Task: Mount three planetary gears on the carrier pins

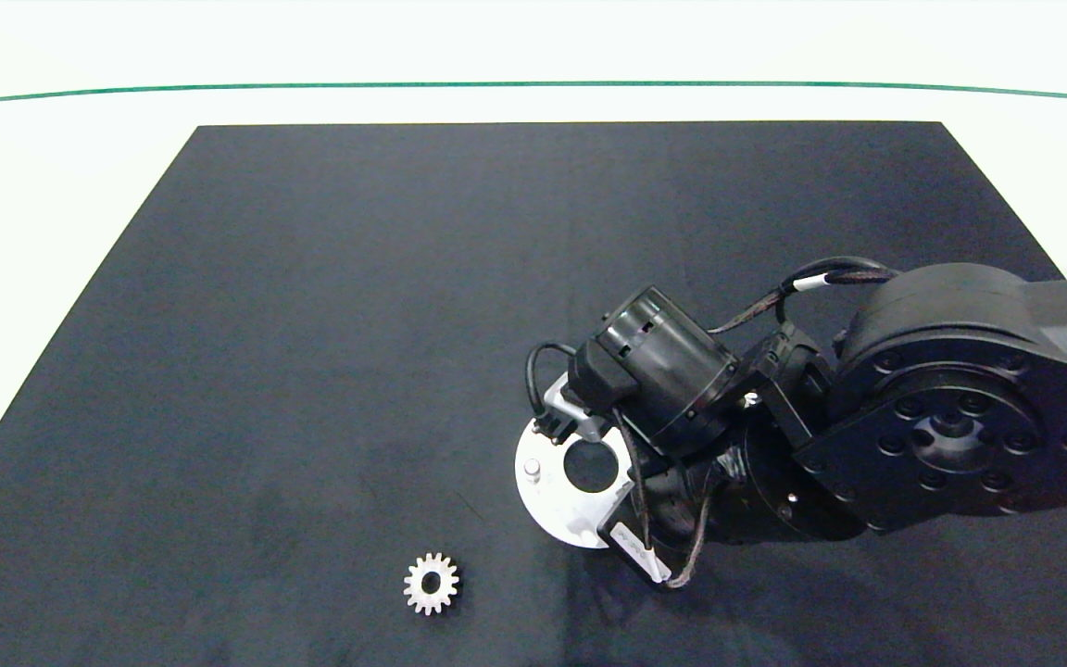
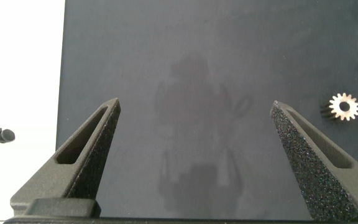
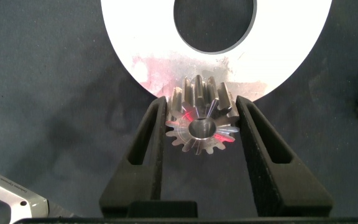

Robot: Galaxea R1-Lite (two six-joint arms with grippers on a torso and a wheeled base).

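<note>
Head view gives me the broad layout: a dark mat (image 1: 311, 324) covers most of the white table (image 1: 52, 167), and my right arm (image 1: 941, 417) reaches in from the right edge to lower centre-right, its wrist hanging over the white carrier disc (image 1: 547, 505). Only the disc's left part shows, with one carrier pin (image 1: 532, 469) standing bare left of the big centre hole; I cannot see the other pins under the arm.

In the right wrist view the right hand (image 3: 201, 134) is clenched on a planetary gear (image 3: 199, 121), one finger pressed to each toothed flank, the bore facing the camera. The gear hangs at the disc's near rim, at centre frame; whether it touches the disc I cannot tell.

A second planetary gear (image 1: 432, 583) lies flat on the mat at lower centre of the head view, well apart from the disc. I see a third one only partly, at the right edge of the right wrist view.

These gears look like solid metal: stiff, dense for their size, slick on the faces. I judge the teeth give the best purchase, so I would pinch across the outer diameter and keep the bore clear for the pin.

My left hand (image 2: 194, 124) hovers over bare mat, fingers spread wide, holding nothing.
</note>
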